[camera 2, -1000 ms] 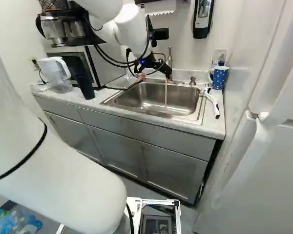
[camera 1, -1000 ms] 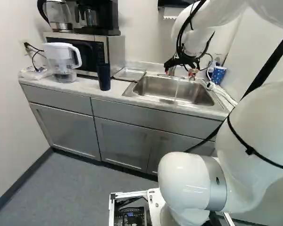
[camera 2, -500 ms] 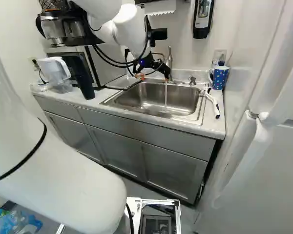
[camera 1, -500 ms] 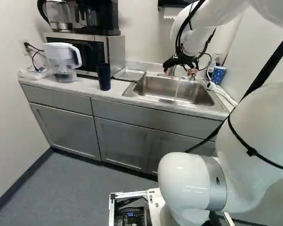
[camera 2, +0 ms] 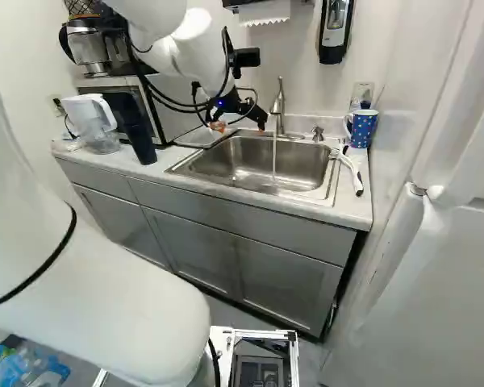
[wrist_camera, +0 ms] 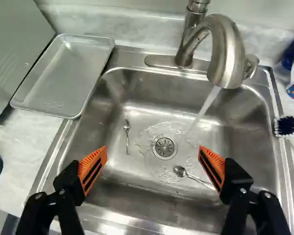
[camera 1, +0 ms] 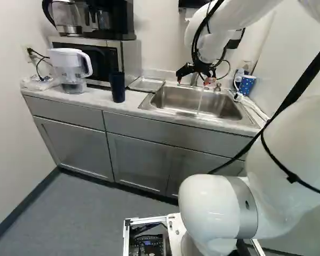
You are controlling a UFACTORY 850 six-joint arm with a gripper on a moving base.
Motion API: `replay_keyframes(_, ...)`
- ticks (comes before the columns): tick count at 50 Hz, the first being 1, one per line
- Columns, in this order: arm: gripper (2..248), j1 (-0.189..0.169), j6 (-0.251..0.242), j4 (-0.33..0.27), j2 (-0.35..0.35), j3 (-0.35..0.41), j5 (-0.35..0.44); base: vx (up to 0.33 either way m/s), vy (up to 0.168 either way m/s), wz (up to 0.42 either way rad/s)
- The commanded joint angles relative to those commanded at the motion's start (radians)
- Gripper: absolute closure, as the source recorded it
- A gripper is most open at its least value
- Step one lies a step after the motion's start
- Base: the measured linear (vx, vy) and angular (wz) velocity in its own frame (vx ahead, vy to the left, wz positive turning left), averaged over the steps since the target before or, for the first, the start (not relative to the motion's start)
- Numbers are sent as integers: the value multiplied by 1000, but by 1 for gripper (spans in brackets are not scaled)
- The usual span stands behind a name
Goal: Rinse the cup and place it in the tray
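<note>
Two orange pads point(wrist_camera: 95, 159) stand wide apart on my pincer point(camera 2: 240, 126), which has hold of nothing. I've got it above the sink point(camera 2: 331, 190), in front of the faucet point(wrist_camera: 228, 49). Looking along the pincer point(wrist_camera: 153, 148), I see the drain point(wrist_camera: 164, 148) ahead, between the finger lines, with a stream of water point(wrist_camera: 206, 105) falling from the spout. A spoon point(wrist_camera: 180, 171) and a smaller utensil point(wrist_camera: 127, 128) lie on the sink floor.

The spotted mug point(camera 2: 363, 127) stands upright on the table point(camera 2: 355, 205), by the sink's back corner at the right of the right base view, near a brush point(wrist_camera: 286, 126). A dark tumbler point(camera 1: 117, 88) stands upright by the microwave point(camera 1: 129, 58) and the pitcher point(camera 1: 69, 64). (Which of the two counts as my cup, I honestly can't tell from here.) The metal tray point(wrist_camera: 63, 78) lies beside the sink, between it and the microwave, and neither candidate is in it.
</note>
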Motion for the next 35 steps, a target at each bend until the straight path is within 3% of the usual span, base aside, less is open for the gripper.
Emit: replay_keyframes(35, 3, 128, 0, 0, 17, 15, 0, 0, 0, 0)
